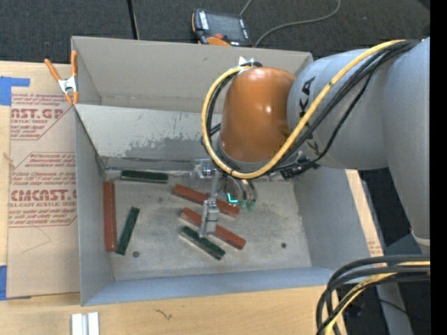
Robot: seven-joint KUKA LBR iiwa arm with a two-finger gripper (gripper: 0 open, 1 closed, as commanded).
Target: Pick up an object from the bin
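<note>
A: Camera view first. Placed the gripper (209,233) where?

B: Lower middle of the frame, down low in the bin (279,218). Sat right at a small cluster: a dark green stick (202,245) lying slantwise, a red-brown stick (230,238) just beside it to the right, and another red-brown stick (190,194) just above. Touching or only hovering, could not be told.

A: Apart or together?

B: Could not tell, with the tool seen from above and against the clutter.

A: Took which for the task's thing?

B: Guessed the dark green stick, as nearest the tip. No more than a guess.

A: Handling?

B: Judged thin, flat, stiff and light, probably hard plastic or wood, so unlikely to bend or break. Looked smooth, so possibly slippery. Lay flat on the floor, leaving little edge to get under. Best taken across the narrow width, near mid-length, to avoid tipping. Crowded by the red-brown stick, though, so risked pinching both together.

A: Elsewhere?

B: Found a long red-brown stick (110,215) at the left of the frame, along the left wall, with a short green stick (128,230) just beside it. Found a back green stick (144,176) at the foot of the far wall. All well apart from the gripper.
</note>
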